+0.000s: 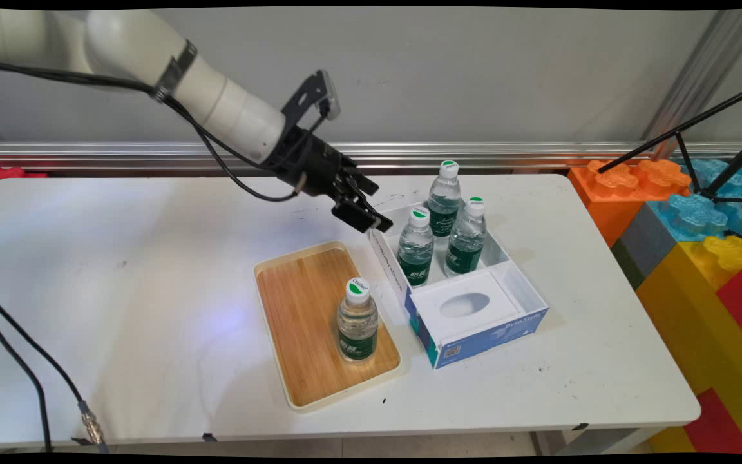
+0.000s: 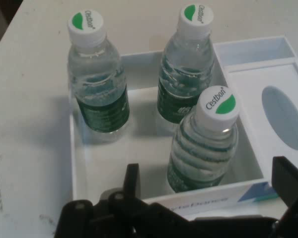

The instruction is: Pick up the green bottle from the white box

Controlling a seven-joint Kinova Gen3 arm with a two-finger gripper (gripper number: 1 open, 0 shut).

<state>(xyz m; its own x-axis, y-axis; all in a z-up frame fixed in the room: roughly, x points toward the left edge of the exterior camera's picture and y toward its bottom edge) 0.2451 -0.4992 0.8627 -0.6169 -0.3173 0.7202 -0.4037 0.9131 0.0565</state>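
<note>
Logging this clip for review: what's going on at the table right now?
The end effector hangs open and empty above the near edge of a white box holding three upright water bottles. A fourth bottle stands on the wooden tray beside the box.

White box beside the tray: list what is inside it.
The box holds three upright capped water bottles in its open compartment. The other compartment is closed by a white insert with an oval hole; whatever lies under it is hidden. The gripper hovers open above the box's rim.
</note>
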